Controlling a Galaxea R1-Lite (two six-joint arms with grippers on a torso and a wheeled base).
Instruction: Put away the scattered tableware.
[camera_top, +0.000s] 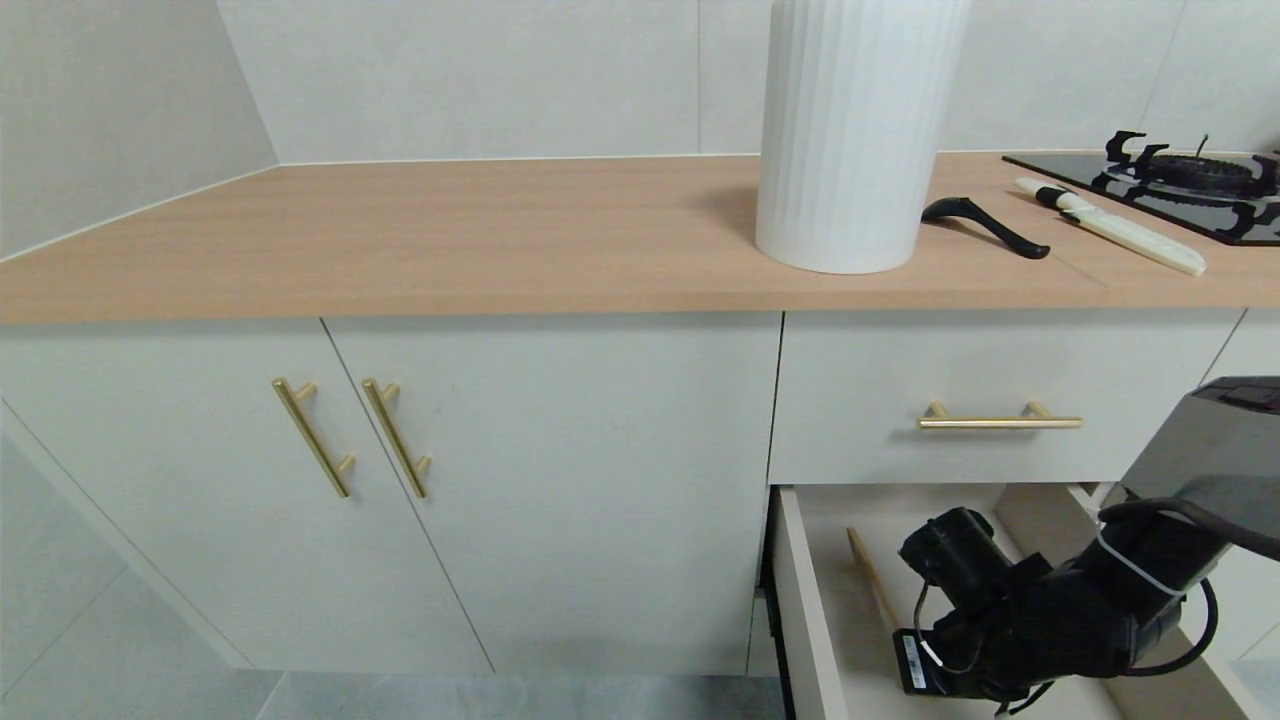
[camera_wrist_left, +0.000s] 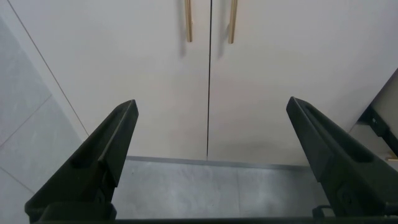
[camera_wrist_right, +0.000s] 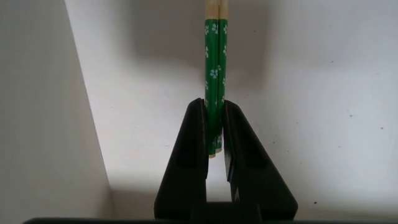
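Chopsticks (camera_wrist_right: 215, 62) clamped in right claw (camera_wrist_right: 214, 107).

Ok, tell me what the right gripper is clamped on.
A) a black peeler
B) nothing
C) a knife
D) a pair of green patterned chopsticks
D: the right gripper is shut on the chopsticks, green with a pale pattern, held inside the open drawer.
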